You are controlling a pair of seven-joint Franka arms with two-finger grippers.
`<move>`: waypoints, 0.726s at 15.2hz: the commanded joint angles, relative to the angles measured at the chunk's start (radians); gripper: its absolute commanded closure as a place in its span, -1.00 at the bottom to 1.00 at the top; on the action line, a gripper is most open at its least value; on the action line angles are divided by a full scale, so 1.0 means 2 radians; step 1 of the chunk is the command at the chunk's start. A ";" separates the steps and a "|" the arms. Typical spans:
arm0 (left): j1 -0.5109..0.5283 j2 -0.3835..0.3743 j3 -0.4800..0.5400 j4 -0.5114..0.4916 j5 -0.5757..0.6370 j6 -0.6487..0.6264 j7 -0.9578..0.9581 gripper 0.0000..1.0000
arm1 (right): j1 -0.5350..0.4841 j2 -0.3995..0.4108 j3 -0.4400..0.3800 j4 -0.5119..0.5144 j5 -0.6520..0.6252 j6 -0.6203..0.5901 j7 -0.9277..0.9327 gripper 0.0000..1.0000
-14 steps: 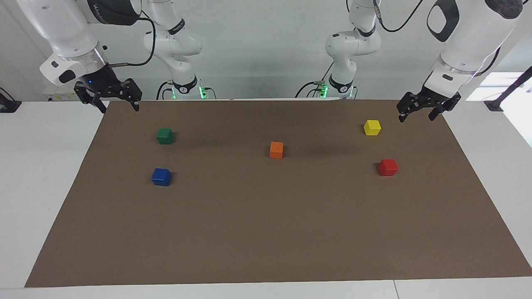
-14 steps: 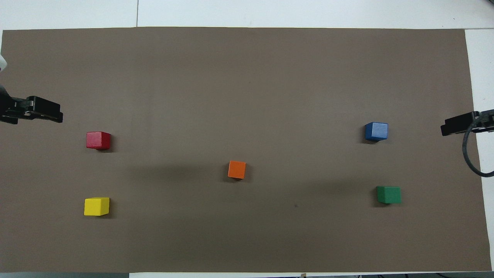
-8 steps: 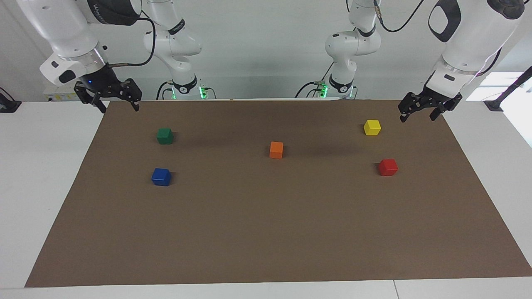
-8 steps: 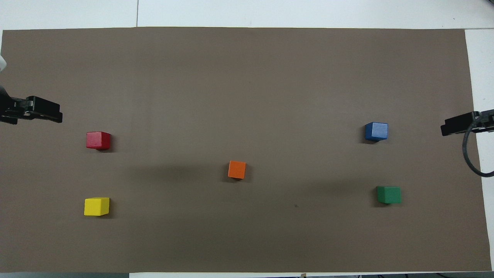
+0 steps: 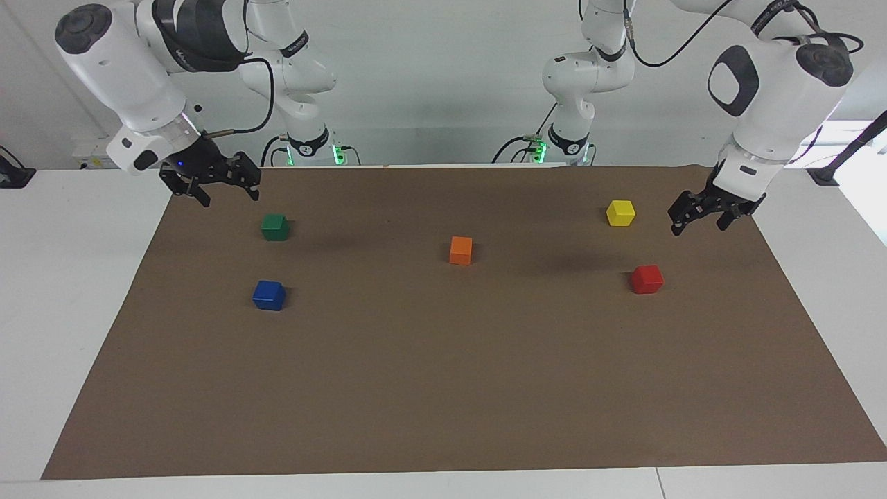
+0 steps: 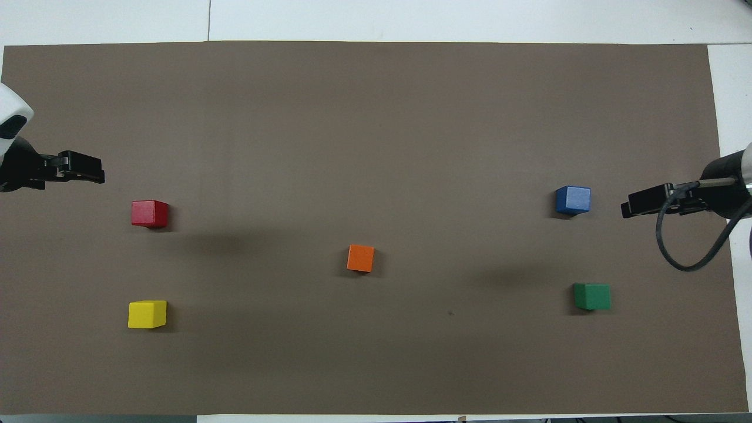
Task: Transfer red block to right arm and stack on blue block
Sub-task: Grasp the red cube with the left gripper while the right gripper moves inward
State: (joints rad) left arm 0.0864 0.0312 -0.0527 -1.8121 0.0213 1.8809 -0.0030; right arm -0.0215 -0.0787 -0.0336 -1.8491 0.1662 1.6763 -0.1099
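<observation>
**Five cubes on brown mat, both claws raised and spread**

A white worktop (image 5: 69, 291) is covered across most of its width by a brown paper mat (image 5: 443, 388); bare white strips are left at both ends and along the edge farthest from the robots. A seam in the white surface is seen in the overhead view near that edge. A plain pale wall is seen past the arm bases, where green lights are lit. Soft shadows are cast on the mat near the orange cube.

The red block (image 5: 646, 278) is set flat on the mat toward the left arm's end, with the yellow cube (image 5: 620, 213) nearer to the robots. The blue block (image 5: 269, 295) is set toward the right arm's end, with the green cube (image 5: 275, 226) nearer to the robots. The orange cube (image 5: 461, 250) is placed about mid-mat, well apart from the rest.

The left claw (image 5: 698, 220) is held in the air over the mat's edge, near the red cube, fingers spread, nothing pinched. The right claw (image 5: 225, 192) of the right arm (image 5: 132, 76), blue light lit at the wrist, is held over the mat's edge near the blue cube, also spread and holding nothing.
</observation>
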 commanded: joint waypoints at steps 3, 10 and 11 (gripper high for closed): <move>0.005 0.021 0.000 -0.066 -0.002 0.093 0.001 -1.00 | -0.038 0.001 0.005 -0.089 0.157 0.062 -0.104 -1.00; 0.007 0.042 0.000 -0.169 -0.002 0.217 0.011 -1.00 | -0.033 0.052 0.005 -0.128 0.406 0.064 -0.242 -1.00; 0.007 0.045 0.000 -0.170 -0.002 0.218 0.011 -1.00 | -0.031 0.058 0.005 -0.138 0.439 0.066 -0.269 -1.00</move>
State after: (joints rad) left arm 0.0978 0.1334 -0.0538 -2.1083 0.0213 2.2694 0.0015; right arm -0.0935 0.0263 -0.0271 -2.0751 0.9240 1.7864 -0.5541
